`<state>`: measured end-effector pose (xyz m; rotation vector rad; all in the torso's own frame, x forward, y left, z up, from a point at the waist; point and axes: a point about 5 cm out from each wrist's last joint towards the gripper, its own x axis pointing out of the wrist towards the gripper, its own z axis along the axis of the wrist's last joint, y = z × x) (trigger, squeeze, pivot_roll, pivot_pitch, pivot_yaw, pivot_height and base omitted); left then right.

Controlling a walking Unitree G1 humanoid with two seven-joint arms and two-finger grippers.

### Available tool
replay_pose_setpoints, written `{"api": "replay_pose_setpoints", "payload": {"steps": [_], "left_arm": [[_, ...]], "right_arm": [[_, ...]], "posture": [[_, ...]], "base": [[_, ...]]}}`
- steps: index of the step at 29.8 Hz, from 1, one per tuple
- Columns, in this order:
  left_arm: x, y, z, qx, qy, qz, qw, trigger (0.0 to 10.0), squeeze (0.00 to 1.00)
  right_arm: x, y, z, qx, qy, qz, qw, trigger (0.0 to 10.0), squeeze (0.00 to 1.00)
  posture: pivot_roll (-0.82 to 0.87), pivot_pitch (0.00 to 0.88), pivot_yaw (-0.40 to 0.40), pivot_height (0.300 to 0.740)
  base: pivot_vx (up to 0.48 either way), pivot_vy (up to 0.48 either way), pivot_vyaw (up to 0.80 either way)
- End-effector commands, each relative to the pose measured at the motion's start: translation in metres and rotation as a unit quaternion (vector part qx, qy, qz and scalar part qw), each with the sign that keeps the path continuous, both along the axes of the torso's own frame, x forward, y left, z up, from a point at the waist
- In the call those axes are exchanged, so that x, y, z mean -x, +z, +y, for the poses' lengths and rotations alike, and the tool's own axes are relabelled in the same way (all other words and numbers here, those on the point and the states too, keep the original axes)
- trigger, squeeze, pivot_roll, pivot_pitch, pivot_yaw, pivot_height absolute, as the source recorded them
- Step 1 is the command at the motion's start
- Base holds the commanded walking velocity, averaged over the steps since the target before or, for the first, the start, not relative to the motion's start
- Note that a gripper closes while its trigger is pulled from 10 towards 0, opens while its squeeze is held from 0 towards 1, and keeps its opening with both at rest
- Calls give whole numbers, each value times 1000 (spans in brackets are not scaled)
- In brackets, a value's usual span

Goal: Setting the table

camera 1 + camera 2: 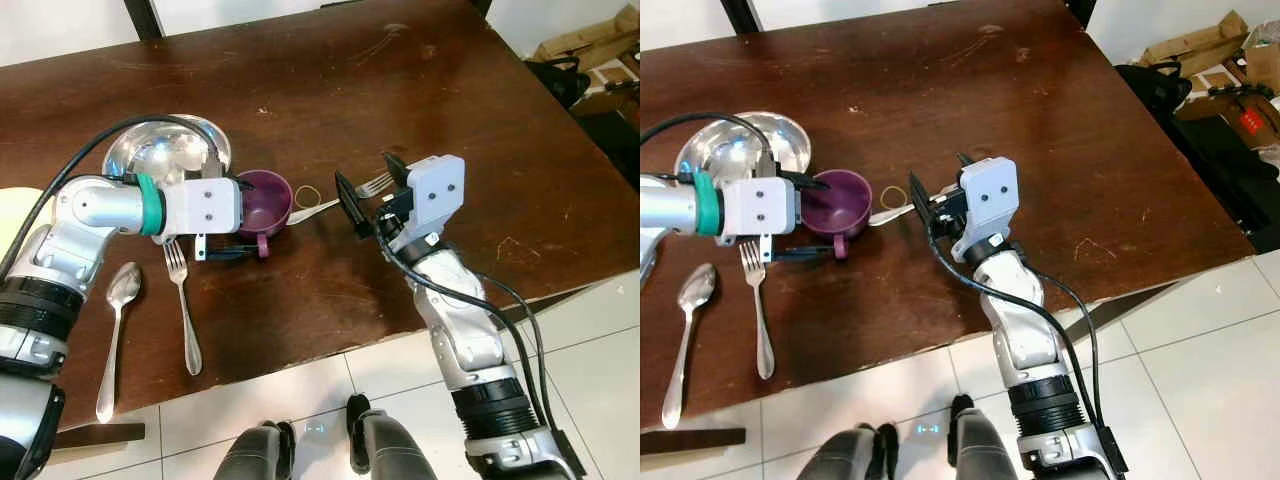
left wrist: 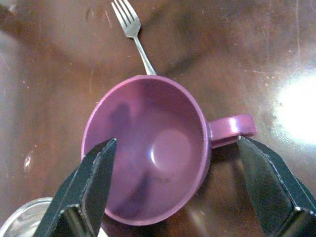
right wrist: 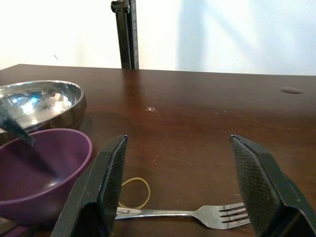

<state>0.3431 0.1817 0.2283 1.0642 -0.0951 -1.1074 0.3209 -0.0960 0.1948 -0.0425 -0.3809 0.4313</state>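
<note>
Your left gripper (image 2: pixel 173 192) straddles the purple cup (image 1: pixel 262 204) on the counter (image 1: pixel 400 100), jaws released. Right gripper (image 3: pixel 180 187), jaws spread, frames the second fork (image 3: pixel 197 214). Bowl (image 1: pixel 165 150), spoon (image 1: pixel 115 330), first fork (image 1: pixel 182 305) laid; cup and second fork unplaced.

No text, label, brand, number or sign can be read anywhere; the purple cup (image 2: pixel 148 153), the steel bowl (image 1: pixel 165 150), the forks and the spoon (image 1: pixel 118 335) carry no lettering; a red patch on the boxes (image 1: pixel 1252 122) beside the table (image 1: pixel 400 90) may bear print — too small and blurred to make out.
</note>
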Motion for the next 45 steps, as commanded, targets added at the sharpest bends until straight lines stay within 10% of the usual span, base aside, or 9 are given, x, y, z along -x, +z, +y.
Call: {"api": "replay_pose_setpoints", "payload": {"steps": [1,5,6,10,30,31,32,33,45], "left_arm": [[1,-9,1,-18,-3,13,1000,9137,0],[0,-21,-1,-38,-12,23,999,7647,0],[-3,-26,-2,-38,-6,25,999,2627,0],[-11,-35,-5,-21,16,20,999,0,0],[-18,-26,-22,125,31,15,992,0,0],[-19,-23,-26,145,35,13,989,5020,0],[-19,-23,-26,145,35,13,989,5020,0],[-20,-19,-29,166,40,10,985,10000,0],[-12,-16,-46,189,12,32,981,10000,0]], "right_arm": [[1,-4,1,-2,3,6,1000,10000,0],[1,-4,0,-3,1,7,1000,10000,0],[0,-4,0,-4,0,7,1000,10000,0],[0,-4,-2,-6,-3,7,1000,10000,0],[1,-4,-3,-9,-4,9,1000,10000,0],[2,-3,-3,-10,-3,8,1000,10000,0],[2,-3,-3,-10,-3,8,1000,10000,0],[2,-2,-2,-13,-1,6,1000,10000,0],[23,-7,41,84,157,-17,984,10000,0]], "posture": [[24,158,106,740],[25,161,106,740],[17,166,103,740],[10,170,98,740],[12,183,93,740],[11,184,93,740],[11,184,93,740],[10,184,94,740],[8,192,92,740]], "base": [[0,0,0],[0,0,0],[0,0,0],[0,0,0],[0,0,0],[0,0,0],[0,0,0],[0,0,0],[0,0,0]]}}
